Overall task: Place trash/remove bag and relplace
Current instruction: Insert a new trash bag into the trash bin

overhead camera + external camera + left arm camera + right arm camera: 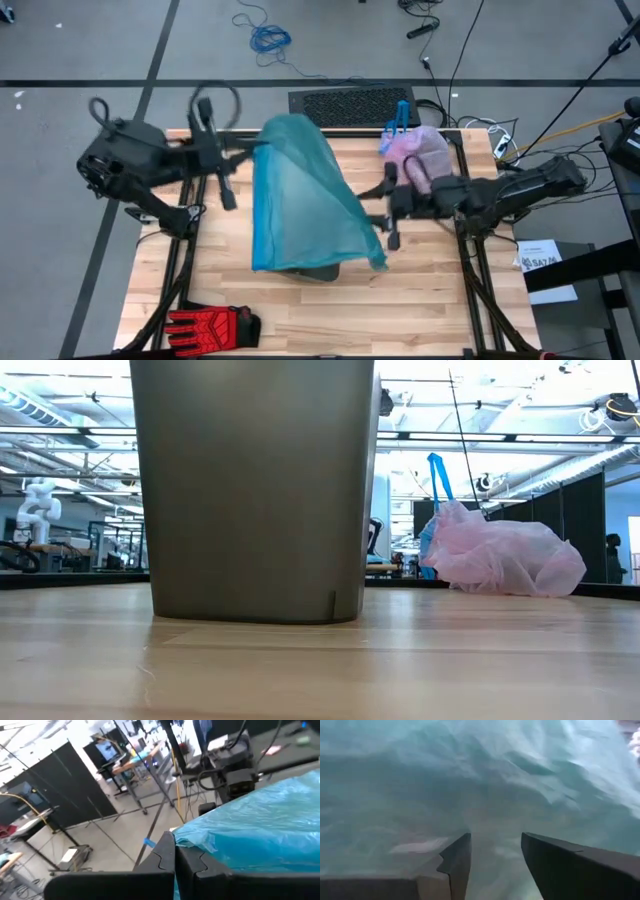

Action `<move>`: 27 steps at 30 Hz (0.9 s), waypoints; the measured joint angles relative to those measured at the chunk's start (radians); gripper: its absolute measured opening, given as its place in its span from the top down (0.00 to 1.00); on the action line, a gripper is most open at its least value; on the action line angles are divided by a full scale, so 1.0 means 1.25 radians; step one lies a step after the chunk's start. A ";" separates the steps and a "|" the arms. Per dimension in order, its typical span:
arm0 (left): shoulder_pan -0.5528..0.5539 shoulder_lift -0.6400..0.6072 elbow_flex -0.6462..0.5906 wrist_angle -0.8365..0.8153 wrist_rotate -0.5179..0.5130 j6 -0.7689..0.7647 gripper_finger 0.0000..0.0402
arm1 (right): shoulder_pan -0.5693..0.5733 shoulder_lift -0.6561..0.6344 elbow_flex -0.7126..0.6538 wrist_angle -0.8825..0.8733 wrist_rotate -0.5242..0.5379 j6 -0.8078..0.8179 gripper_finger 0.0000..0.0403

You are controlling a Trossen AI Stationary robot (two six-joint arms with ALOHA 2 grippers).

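We judge the replacing step is in hand: the full pink bag lies on the table at upper right of the high view, and the teal bag drapes over the bin at centre. Our left gripper, jaws pressed together, pinches the teal rim; our right gripper, jaws spread, faces the film. Next we must pull the rim down around the bin.

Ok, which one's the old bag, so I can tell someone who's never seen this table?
Start at the tall grey bin mid-table, draped in a teal bag. Look to the table's far corner on the right arm's side, beyond the right hand. The old bag lies slumped there: pale pink, crumpled, with a blue tie sticking up, not teal.
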 joint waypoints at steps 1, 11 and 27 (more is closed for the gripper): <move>-0.010 0.008 0.000 -0.004 -0.016 0.000 1.00 | 0.008 0.022 0.000 0.019 0.000 0.000 0.60; -0.073 0.069 0.000 -0.018 -0.101 0.001 1.00 | 0.033 0.212 0.000 0.188 0.000 -0.022 0.70; -0.135 0.074 0.000 -0.022 -0.120 -0.042 1.00 | -0.025 0.472 0.323 -0.201 0.001 -0.077 0.85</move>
